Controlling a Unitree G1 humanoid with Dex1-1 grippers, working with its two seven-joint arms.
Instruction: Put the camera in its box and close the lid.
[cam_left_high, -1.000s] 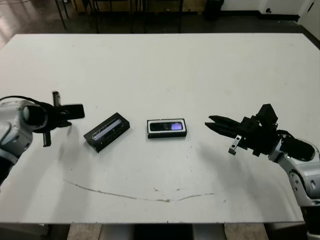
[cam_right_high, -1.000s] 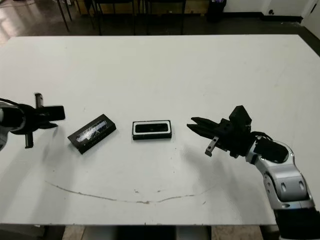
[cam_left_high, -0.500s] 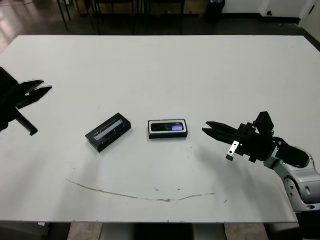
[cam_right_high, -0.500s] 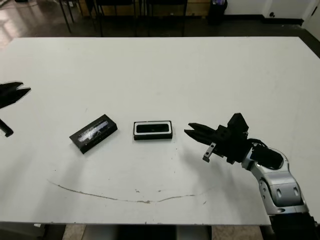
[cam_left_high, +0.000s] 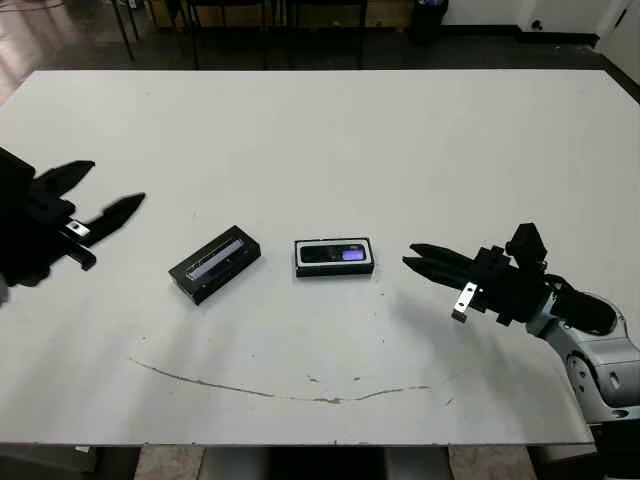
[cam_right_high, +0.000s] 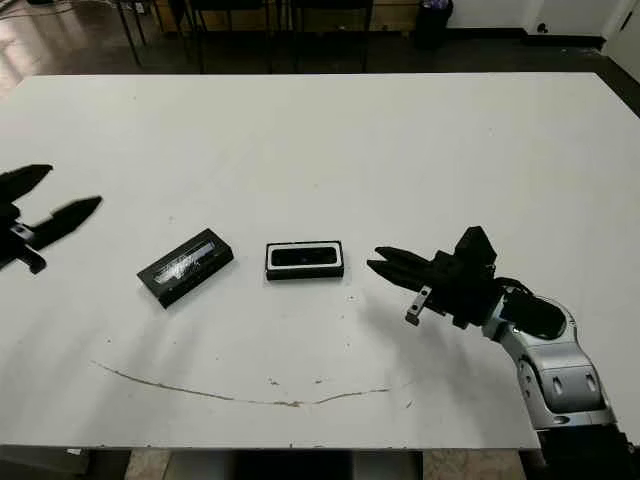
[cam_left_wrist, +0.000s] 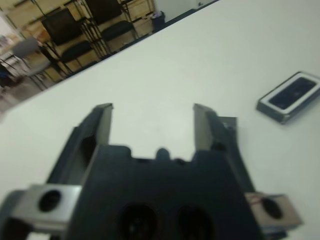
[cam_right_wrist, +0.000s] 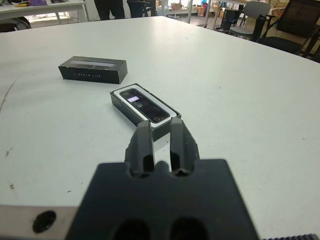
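The camera (cam_left_high: 335, 254) lies inside the box (cam_left_high: 335, 270) near the middle of the white table (cam_left_high: 330, 130), its small bluish-purple screen lit toward the right end and facing up; the box's white lining shows as a thin rim around the dark device; the box sits flat, long side running left to right. The lid (cam_left_high: 215, 264) lies just to the left of the box, apart from it, turned at a slant so that its right end points farther away; a pale glossy strip runs along its top; it rests flat on the table and nothing touches it.

The left tool (cam_left_high: 97, 195) hangs at the far left edge of the scene, well apart from the lid, its two black fingers spread wide with nothing between them; the left wrist view shows the same broad gap, with the box and camera small beyond one fingertip. The right tool (cam_left_high: 413, 256) sits low over the table to the right of the box, near it but not touching, its tips pointing left toward the box's right end; its fingers (cam_right_wrist: 143, 140) stand close together, only a narrow slit between them, gripping nothing. A thin dark scuff line (cam_left_high: 270, 392) curves across the near part of the table.
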